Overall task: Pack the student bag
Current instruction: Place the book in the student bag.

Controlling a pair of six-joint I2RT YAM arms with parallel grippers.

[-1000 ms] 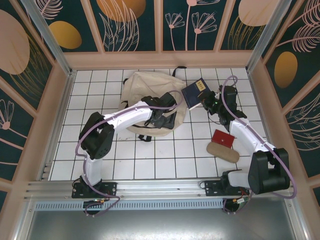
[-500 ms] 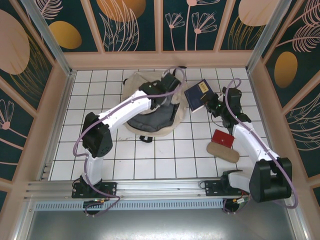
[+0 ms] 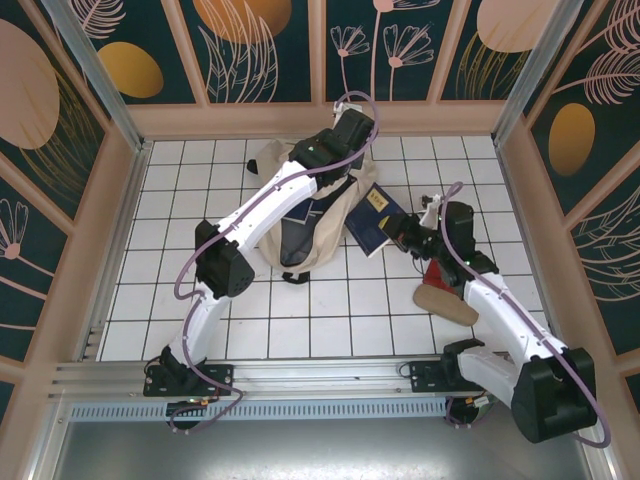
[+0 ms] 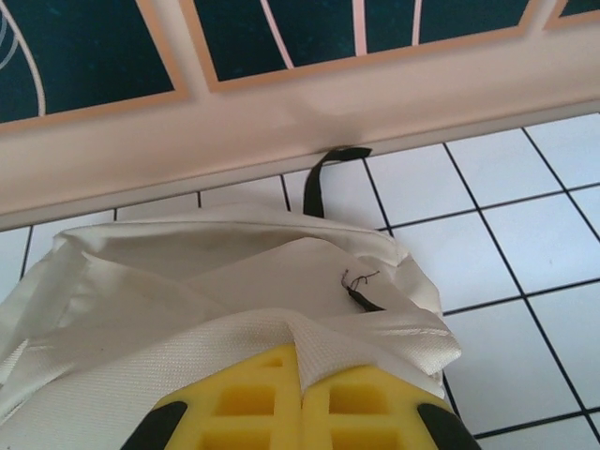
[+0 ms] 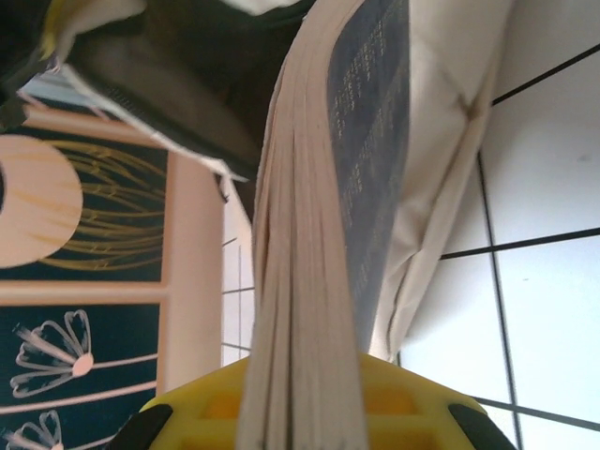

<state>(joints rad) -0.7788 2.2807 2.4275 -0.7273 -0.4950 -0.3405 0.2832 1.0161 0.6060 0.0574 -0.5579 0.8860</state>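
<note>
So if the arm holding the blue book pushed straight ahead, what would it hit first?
Most likely the student bag: the right gripper aims the book at its dark opening, though depth is unclear.

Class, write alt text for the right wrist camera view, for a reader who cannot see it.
The right gripper clamps a navy book edge-on, pages toward the camera. Behind it lies the beige student bag, dark lining showing.

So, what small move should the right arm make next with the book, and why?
Probably slide the navy book leftward into the open student bag. The left gripper is shut on the cream rim and holds it raised, showing the dark lining, and the right gripper grips the book just beside that mouth.
</note>
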